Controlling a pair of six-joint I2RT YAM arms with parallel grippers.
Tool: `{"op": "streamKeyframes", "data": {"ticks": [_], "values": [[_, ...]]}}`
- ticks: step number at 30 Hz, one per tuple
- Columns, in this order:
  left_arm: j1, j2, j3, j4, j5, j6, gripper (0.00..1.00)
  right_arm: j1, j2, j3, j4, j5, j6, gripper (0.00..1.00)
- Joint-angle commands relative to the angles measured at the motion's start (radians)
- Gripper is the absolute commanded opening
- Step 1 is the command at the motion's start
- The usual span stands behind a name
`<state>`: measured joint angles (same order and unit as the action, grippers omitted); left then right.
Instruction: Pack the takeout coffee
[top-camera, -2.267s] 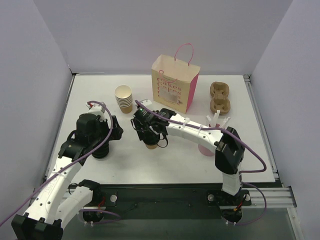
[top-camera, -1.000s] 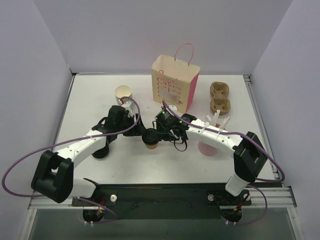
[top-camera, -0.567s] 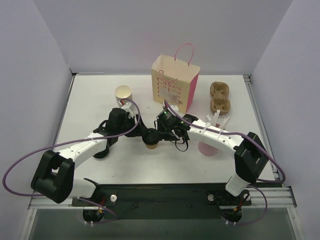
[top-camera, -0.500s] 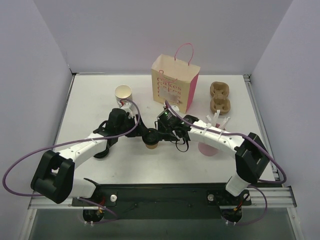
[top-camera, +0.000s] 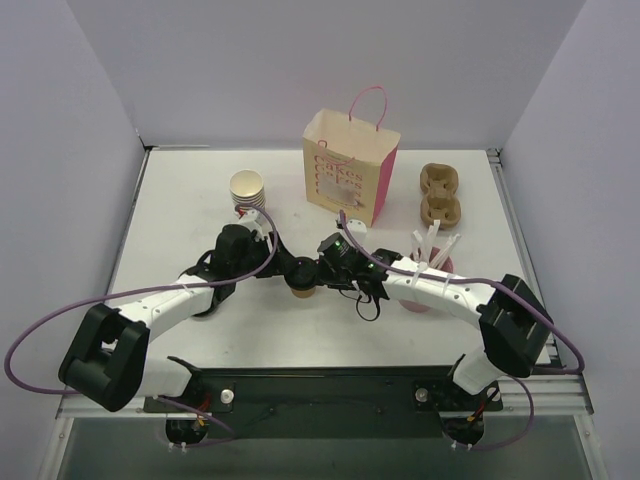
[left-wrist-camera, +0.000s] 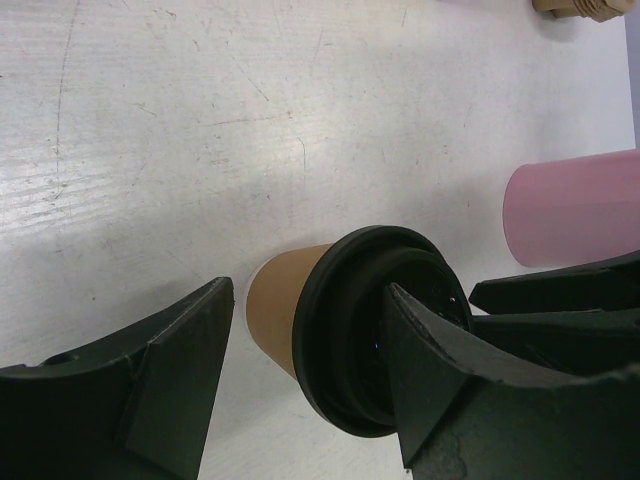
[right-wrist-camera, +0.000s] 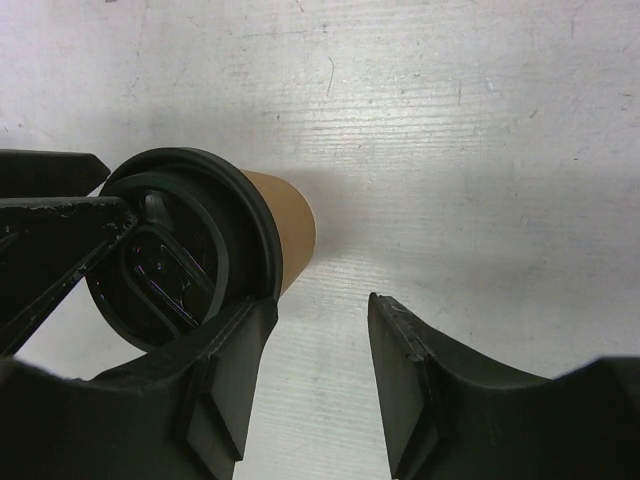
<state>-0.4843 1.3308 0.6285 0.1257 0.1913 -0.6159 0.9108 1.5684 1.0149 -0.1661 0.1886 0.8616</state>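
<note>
The takeout coffee (top-camera: 301, 278), a tan paper cup with a black lid, stands upright mid-table. My left gripper (top-camera: 284, 271) reaches it from the left. In the left wrist view the open jaws (left-wrist-camera: 310, 300) straddle the cup (left-wrist-camera: 285, 315). The right finger (left-wrist-camera: 450, 385) overlaps the lid (left-wrist-camera: 370, 340), and the left finger (left-wrist-camera: 175, 375) stands a little apart from the cup wall. My right gripper (top-camera: 323, 272) is on the cup's right. In the right wrist view it (right-wrist-camera: 322, 305) is open with bare table between the fingers, and its left finger (right-wrist-camera: 230, 375) lies against the lid's rim (right-wrist-camera: 180, 260).
The cream and pink paper bag (top-camera: 350, 170) stands open behind the cup. A stack of lidless cups (top-camera: 247, 196) is at the back left. A pink cup with straws (top-camera: 428, 262) and a brown cup carrier (top-camera: 440, 194) are to the right.
The left arm has swung in from the far left and its jaws now straddle the cup. The right gripper has partly closed and is now at the cup's right side.
</note>
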Motion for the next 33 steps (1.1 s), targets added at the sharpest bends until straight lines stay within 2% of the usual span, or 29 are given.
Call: {"op": "streamKeyframes", "data": {"ticks": [1,7,10,16,22,25,28,33], "values": [[-0.007,0.033,-0.069,-0.172,-0.096,0.048,0.69,0.034,0.096,-0.118,-0.196,0.049,0.004,0.46],[-0.007,0.012,-0.067,-0.187,-0.096,0.042,0.70,0.031,0.120,-0.102,-0.193,0.052,-0.005,0.46],[-0.008,-0.008,-0.040,-0.210,-0.081,0.044,0.71,0.019,0.087,-0.024,-0.208,0.031,-0.042,0.48],[-0.004,-0.028,0.144,-0.330,-0.058,0.080,0.74,-0.015,0.033,0.212,-0.308,0.011,-0.160,0.54],[0.030,-0.047,0.370,-0.462,-0.044,0.120,0.79,-0.026,0.028,0.330,-0.340,-0.018,-0.228,0.52],[0.062,-0.065,0.433,-0.494,-0.015,0.130,0.81,-0.017,0.036,0.361,-0.339,-0.032,-0.204,0.50],[0.088,-0.102,0.450,-0.540,-0.042,0.157,0.80,-0.001,0.051,0.379,-0.342,-0.015,-0.139,0.47],[0.101,-0.209,0.389,-0.606,-0.137,0.215,0.81,0.003,0.081,0.373,-0.342,0.002,-0.033,0.42]]}}
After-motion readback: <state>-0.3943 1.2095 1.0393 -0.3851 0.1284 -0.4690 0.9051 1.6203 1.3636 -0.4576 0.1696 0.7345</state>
